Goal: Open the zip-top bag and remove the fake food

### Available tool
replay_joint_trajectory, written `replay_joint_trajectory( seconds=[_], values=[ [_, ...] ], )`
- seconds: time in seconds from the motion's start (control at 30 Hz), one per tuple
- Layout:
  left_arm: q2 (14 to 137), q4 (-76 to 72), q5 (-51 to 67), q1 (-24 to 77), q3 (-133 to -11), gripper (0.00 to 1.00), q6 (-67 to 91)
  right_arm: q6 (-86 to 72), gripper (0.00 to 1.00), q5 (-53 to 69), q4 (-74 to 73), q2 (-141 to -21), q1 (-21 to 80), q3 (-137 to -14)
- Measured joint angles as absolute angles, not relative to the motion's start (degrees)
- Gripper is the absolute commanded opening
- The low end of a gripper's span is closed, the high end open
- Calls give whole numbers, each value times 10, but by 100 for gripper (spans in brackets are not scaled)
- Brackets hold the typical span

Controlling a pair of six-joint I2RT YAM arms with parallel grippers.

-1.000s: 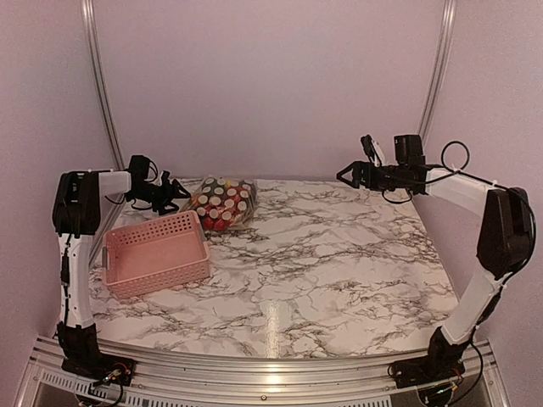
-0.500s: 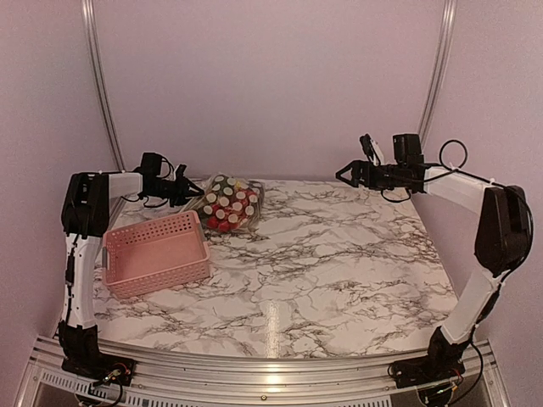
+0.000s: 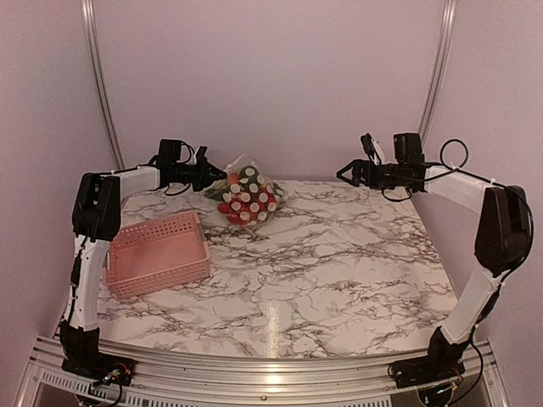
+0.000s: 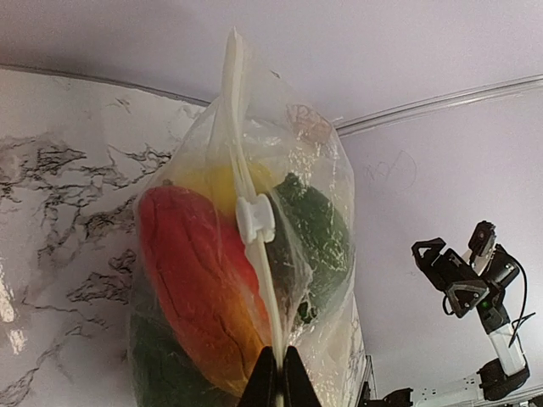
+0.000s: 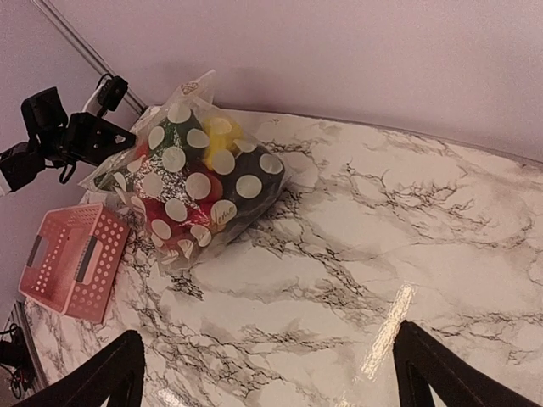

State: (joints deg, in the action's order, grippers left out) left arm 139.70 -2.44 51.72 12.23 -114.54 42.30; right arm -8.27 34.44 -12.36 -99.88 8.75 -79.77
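The zip-top bag (image 3: 248,197) is at the back of the marble table, its spotted face toward the front. My left gripper (image 3: 215,180) is shut on its left edge. In the left wrist view the fingertips (image 4: 280,375) pinch the white zip strip just below the slider (image 4: 256,219). The fake food shows through the plastic: a red-orange piece (image 4: 193,280), a green one (image 4: 321,227) and a yellow one (image 4: 217,181). My right gripper (image 3: 344,174) hovers open at the back right, well apart from the bag (image 5: 197,183), with only bare table between its fingers (image 5: 102,378).
A pink perforated basket (image 3: 157,253) stands at the left, in front of the left gripper, and also shows in the right wrist view (image 5: 71,259). Metal frame posts (image 3: 100,80) rise at the back corners. The wall runs close behind the bag.
My left gripper has closed on the bag's zip edge and moved right, pulling the bag along the back of the table toward the middle. The right arm has stayed still.
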Motion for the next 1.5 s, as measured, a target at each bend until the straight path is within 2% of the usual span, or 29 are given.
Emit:
replay_joint_trajectory(
  seconds=[0.33,0.57,0.73,1.0,1.1,1.23,1.5],
  values=[
    [1362,-42,508,219,-1167,0,430,-71,99,344,-131,-987,88,-798],
    [1324,111,470,301,-1207,0,297,-58,99,345,-135,-935,88,-797],
    [1278,228,440,346,-1200,0,166,-57,97,346,-125,-853,90,-778],
    [1134,351,375,421,-1063,0,-95,-28,93,322,-156,-711,153,-716],
    [1094,366,353,451,-1018,0,-156,-22,87,309,-182,-666,171,-694],
    [1057,358,282,496,-981,0,-219,-17,83,295,-207,-609,178,-672],
    [1021,276,118,611,-910,0,-280,0,82,305,-259,-549,184,-624]
  ],
)
